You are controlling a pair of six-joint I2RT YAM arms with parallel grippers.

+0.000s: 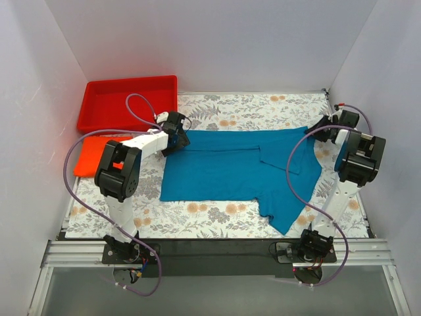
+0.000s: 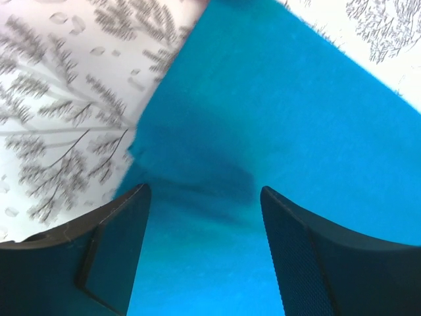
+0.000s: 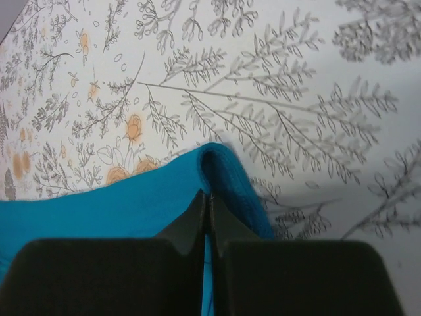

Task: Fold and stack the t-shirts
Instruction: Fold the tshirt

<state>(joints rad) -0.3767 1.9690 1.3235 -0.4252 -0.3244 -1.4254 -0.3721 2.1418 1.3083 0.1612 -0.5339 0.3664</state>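
**A:** Floral-print table cover (image 1: 217,214), white walls on three sides. What do we list first, from the left?

**B:** Item one: red tray (image 1: 83,108), in the far left corner. Item two: orange-red t-shirt (image 1: 85,158), lying flat just in front of the tray and partly hidden behind the left arm.

**A:** Next?

**B:** Item three: left gripper (image 2: 204,197), jaws apart, low over the far left corner of the teal t-shirt (image 1: 223,171). We see nothing held between them.

**A:** And the shirt itself?

**B:** It is spread mid-table with its upper part folded over and one sleeve trailing toward the near right. We judge it light and limp, likely to sag and drag. It is best taken at corners or hem edges, both ends together.

**A:** Last entry?

**B:** Item four: right gripper (image 3: 206,197), jaws together, pinching a raised fold at the shirt's far right edge.
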